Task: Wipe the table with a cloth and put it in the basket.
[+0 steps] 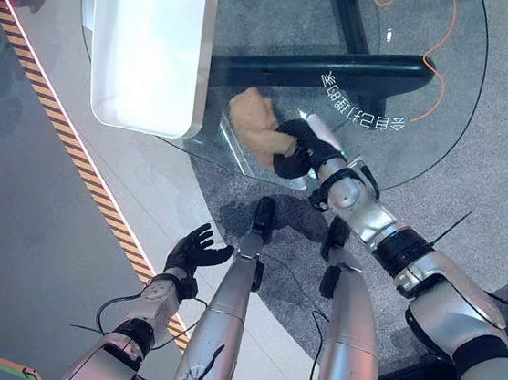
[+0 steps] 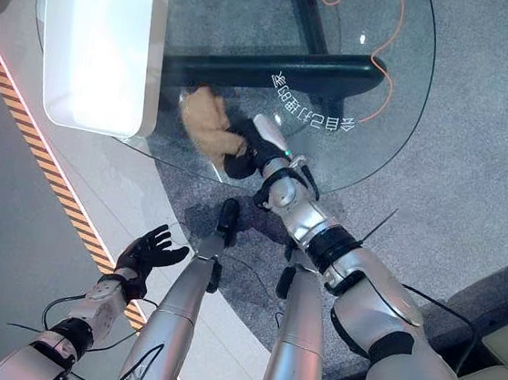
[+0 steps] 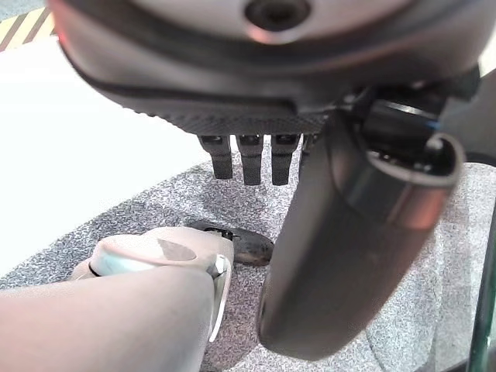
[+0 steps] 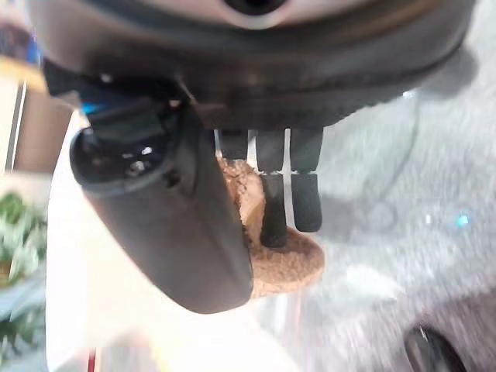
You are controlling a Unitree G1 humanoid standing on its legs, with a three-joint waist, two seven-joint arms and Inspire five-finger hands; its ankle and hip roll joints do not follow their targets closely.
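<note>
One right hand (image 1: 303, 148) grips tan cloth (image 1: 254, 124).

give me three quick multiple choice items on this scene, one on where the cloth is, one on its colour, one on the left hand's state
1. Where is the cloth?
A. in the basket
B. on the glass table under the right hand
C. on the floor

2. What colour is the cloth?
A. tan
B. blue
C. white

3. How is the left hand?
A. closed on the cloth
B. open, holding nothing
C. pressing the table

Answers:
1 B, the right hand grips it on the glass table, beside the white basket.
2 A, it looks tan.
3 B, its fingers spread over the floor.
</note>
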